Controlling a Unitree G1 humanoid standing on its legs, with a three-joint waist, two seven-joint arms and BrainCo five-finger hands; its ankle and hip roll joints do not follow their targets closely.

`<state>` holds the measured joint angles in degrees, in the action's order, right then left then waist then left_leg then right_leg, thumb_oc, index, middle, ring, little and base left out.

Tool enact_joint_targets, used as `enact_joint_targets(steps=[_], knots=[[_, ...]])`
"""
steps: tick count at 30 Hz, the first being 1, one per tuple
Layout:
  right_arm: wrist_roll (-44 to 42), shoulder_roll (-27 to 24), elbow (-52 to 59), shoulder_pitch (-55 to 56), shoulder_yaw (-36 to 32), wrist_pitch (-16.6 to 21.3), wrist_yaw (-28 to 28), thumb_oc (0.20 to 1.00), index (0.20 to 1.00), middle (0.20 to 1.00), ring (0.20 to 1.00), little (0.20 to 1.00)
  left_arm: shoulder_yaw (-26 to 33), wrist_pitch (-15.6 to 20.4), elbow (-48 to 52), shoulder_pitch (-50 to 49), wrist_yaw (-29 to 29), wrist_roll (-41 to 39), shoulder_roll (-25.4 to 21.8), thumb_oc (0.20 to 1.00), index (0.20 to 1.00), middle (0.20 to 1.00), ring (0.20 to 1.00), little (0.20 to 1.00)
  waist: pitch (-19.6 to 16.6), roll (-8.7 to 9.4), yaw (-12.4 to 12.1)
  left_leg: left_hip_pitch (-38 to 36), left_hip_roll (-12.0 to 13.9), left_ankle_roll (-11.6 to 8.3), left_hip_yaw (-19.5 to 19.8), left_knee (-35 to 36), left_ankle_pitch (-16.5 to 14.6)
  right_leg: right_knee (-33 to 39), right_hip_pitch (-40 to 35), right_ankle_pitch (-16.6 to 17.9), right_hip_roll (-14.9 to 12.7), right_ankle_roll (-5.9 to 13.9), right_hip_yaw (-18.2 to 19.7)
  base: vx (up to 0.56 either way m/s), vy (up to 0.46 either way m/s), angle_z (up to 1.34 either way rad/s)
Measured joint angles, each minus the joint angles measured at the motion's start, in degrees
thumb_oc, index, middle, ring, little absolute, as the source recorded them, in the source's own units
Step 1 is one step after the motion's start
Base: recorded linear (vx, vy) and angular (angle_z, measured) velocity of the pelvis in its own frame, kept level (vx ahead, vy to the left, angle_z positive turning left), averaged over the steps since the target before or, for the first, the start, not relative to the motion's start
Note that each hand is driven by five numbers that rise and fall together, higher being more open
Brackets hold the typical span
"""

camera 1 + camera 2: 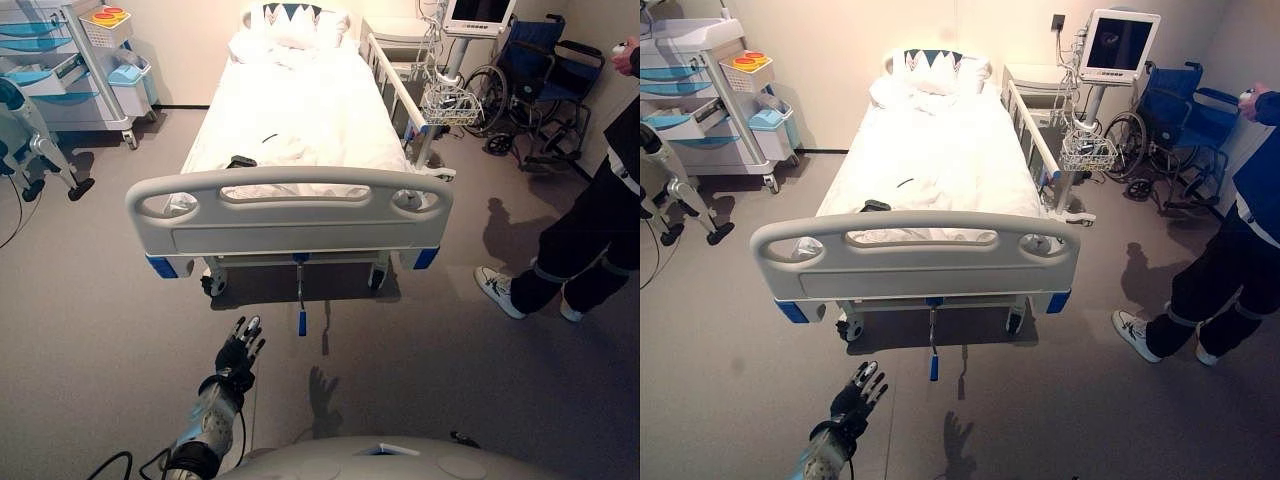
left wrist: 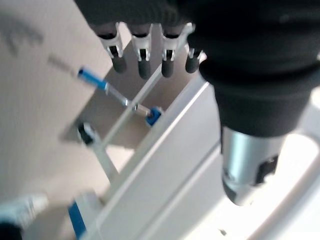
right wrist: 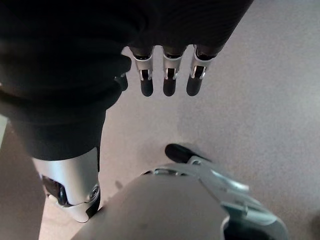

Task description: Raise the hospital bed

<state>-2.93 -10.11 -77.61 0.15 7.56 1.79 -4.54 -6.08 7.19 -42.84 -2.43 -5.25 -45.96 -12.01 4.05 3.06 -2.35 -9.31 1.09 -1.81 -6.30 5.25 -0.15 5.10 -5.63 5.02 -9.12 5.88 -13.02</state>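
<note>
The hospital bed [image 1: 300,110] with white sheets stands ahead, its grey footboard [image 1: 290,205] facing me. Beneath the footboard's middle a thin crank rod hangs down to a blue crank handle [image 1: 301,322], seen also past the fingers in the left wrist view as the crank handle [image 2: 92,80]. My left hand [image 1: 240,350] is high over the floor, a little left of that handle and apart from it, open with fingers spread. My right hand [image 3: 167,80] hangs over bare floor with straight fingers, holding nothing.
A person [image 1: 590,230] stands at the right of the bed's foot. A wheelchair [image 1: 535,80] and a monitor on a stand [image 1: 478,15] are at the back right. A medical cart [image 1: 90,60] is at the back left. A black remote [image 1: 241,161] lies on the sheet.
</note>
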Motion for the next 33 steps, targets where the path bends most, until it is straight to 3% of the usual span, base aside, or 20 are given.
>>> enact_joint_targets(steps=[3,13,17,27,33], knots=[[0.0,0.0,0.0,0.0,0.0,0.1,-0.1,1.000,1.000,1.000,1.000,1.000,-0.6,0.0,1.2,-0.1,1.6,4.9,-1.7,1.000,1.000,1.000,1.000,1.000,0.0,-0.03,-0.1,0.0,0.0,0.00,0.0,0.0,0.0,0.0,0.0,0.0,0.0,-0.01,0.0,0.00,0.000,0.00],[0.0,0.0,0.0,0.0,0.1,0.1,-0.1,1.000,1.000,1.000,1.000,1.000,-1.2,-0.4,1.0,-0.3,2.5,7.1,-1.4,1.000,1.000,1.000,1.000,1.000,-0.4,0.05,0.0,-0.1,0.0,-0.01,0.0,-0.2,0.0,0.0,0.0,0.0,0.0,-0.01,0.0,0.00,0.000,0.00],[0.0,0.0,-0.1,0.1,0.1,0.1,-0.2,1.000,1.000,1.000,1.000,1.000,-2.5,-0.5,-1.1,-0.1,3.3,16.0,-2.2,1.000,1.000,1.000,1.000,1.000,-1.1,-0.10,0.1,0.0,0.0,-0.01,0.0,-0.2,0.0,0.0,0.0,0.0,0.0,-0.01,0.0,0.00,0.000,0.00],[0.0,0.0,-1.4,-0.1,2.0,0.1,-0.7,1.000,1.000,1.000,1.000,1.000,-6.0,-2.2,-28.0,3.8,6.4,37.0,-1.9,1.000,1.000,1.000,1.000,1.000,-2.2,0.14,0.2,0.0,0.3,-0.19,-1.3,0.0,-0.2,0.0,0.8,0.0,0.3,-0.04,0.7,0.00,-0.005,-0.05],[0.0,0.0,-1.5,0.0,2.4,0.1,-0.7,1.000,1.000,1.000,1.000,1.000,-3.2,-3.5,-34.2,2.7,6.4,41.4,-1.4,1.000,1.000,1.000,1.000,1.000,-2.7,0.65,0.1,-0.1,0.6,-0.28,-1.5,-0.2,-0.2,0.0,0.9,0.0,0.7,-0.41,1.1,0.01,-0.002,-0.03]])
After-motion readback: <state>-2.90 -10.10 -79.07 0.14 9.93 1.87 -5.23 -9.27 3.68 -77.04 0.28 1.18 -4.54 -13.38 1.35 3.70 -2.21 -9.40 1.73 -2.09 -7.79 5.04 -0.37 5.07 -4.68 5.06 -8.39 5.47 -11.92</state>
